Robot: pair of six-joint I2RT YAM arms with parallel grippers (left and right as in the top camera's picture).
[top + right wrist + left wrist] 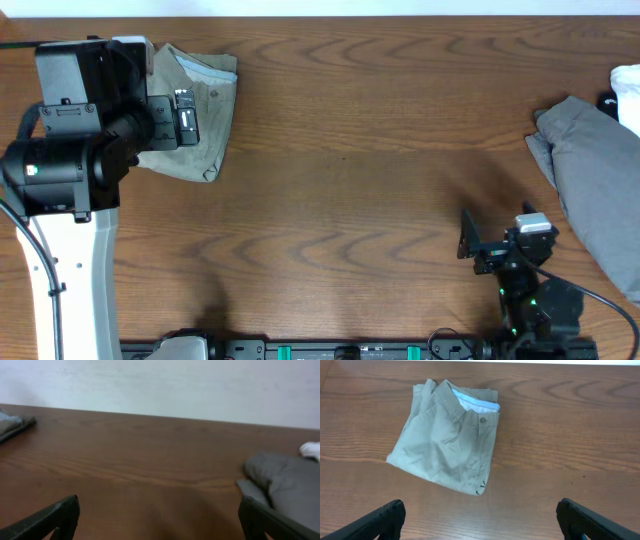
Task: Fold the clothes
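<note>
Lying folded in a compact packet at the table's [350, 200] far left corner, khaki shorts [447, 440] look finished. The left gripper [480, 520] hovers over them, jaws wide and empty; the right gripper [157, 517], also open and empty, is over bare table. Likely next: the grey garment [590, 170] at the right edge, which needs pulling inward and spreading flat.

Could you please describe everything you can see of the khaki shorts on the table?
The shorts are pale khaki-green, seemingly woven cotton, folded into a compact, roughly square bundle. A button and seam show on top, whitish lining peeks from the far edge, a small dark mark sits at the near corner. They lie flat on the wooden table, toward its far left corner, touching nothing else; the open left pincer hangs clear of them.
</note>
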